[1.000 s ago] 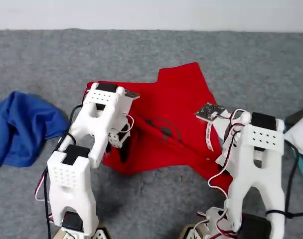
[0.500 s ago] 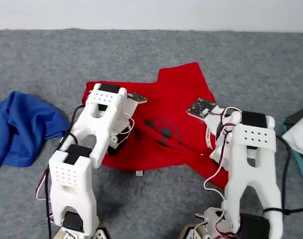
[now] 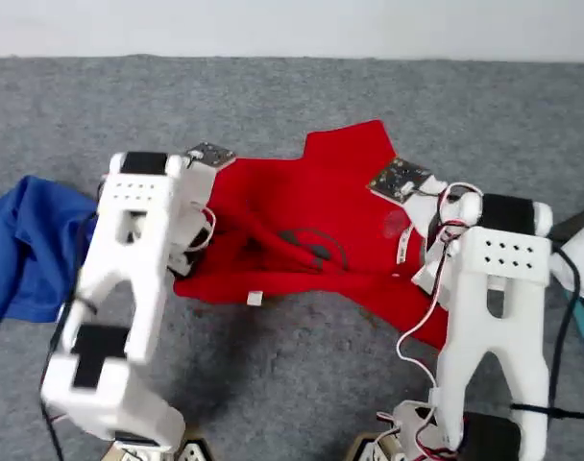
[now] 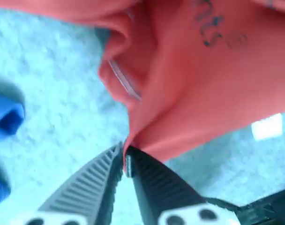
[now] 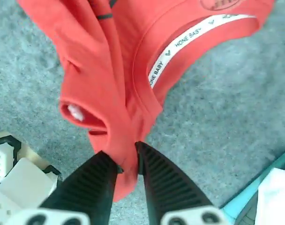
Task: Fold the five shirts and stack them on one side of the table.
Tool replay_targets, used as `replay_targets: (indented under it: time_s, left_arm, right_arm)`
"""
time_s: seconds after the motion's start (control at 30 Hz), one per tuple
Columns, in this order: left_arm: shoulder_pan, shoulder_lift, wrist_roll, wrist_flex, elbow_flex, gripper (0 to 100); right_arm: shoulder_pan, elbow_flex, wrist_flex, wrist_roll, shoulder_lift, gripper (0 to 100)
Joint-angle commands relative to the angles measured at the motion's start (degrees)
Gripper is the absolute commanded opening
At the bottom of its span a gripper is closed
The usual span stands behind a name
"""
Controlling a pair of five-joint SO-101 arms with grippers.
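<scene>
Here the red shirt [image 3: 311, 206] lies spread across the middle of the table [image 3: 446, 106], held at both ends. The left gripper [image 4: 126, 161] is clamped on a fold of its cloth, and the right gripper [image 5: 127, 161] pinches cloth near the collar. A blue shirt [image 3: 28, 240] lies crumpled by the table's left edge.

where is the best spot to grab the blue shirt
Probably the bunched fold on the side nearest the red shirt. The blue shirt lies crumpled with no flat hem showing, so a standing fold looks like the easiest pinch. Come from above with the left gripper, the closer one, once it lets go of the red shirt.
</scene>
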Motion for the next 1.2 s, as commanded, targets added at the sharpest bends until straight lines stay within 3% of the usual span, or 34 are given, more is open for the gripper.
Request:
replay_targets:
  time_s: [0.0,0.27,0.47,0.6,0.73,0.83,0.9,1.03,1.17]
  left_arm:
    - [0.4,-15.5,-0.8,1.9,7.3,1]
    - [2.1,-20.7,-0.5,0.4,4.1,1]
    - [1.8,-6.9,5.2,-0.1,-9.0,1]
    - [1.8,2.5,7.5,2.2,-17.1,1]
    - [3.3,0.6,1.1,2.3,-6.3,2]
    - [4.3,-3.6,0.9,2.2,4.2,6]
    - [4.0,-5.8,4.1,2.2,8.4,13]
    - [1.9,-7.4,19.3,2.2,11.3,29]
    - [1.7,-5.6,30.3,2.1,11.1,35]
  right_arm:
    - [0.0,-3.0,0.6,-0.7,-1.0,0.8]
    - [-0.3,-2.2,-8.2,-3.7,-0.4,0.8]
    - [0.0,-2.5,-16.7,-6.3,6.5,0.8]
    - [-0.4,-4.3,-16.5,-8.5,9.7,0.8]
    - [-0.4,-7.7,-14.4,-10.4,11.8,0.8]
    - [-0.1,-8.4,-14.4,-10.3,13.5,0.8]
    - [-0.1,-8.4,-14.3,-10.4,14.1,0.8]
    - [-0.6,-8.6,-12.4,-10.5,14.5,0.8]
    - [-1.5,-8.4,-11.6,-10.5,14.5,0.8]
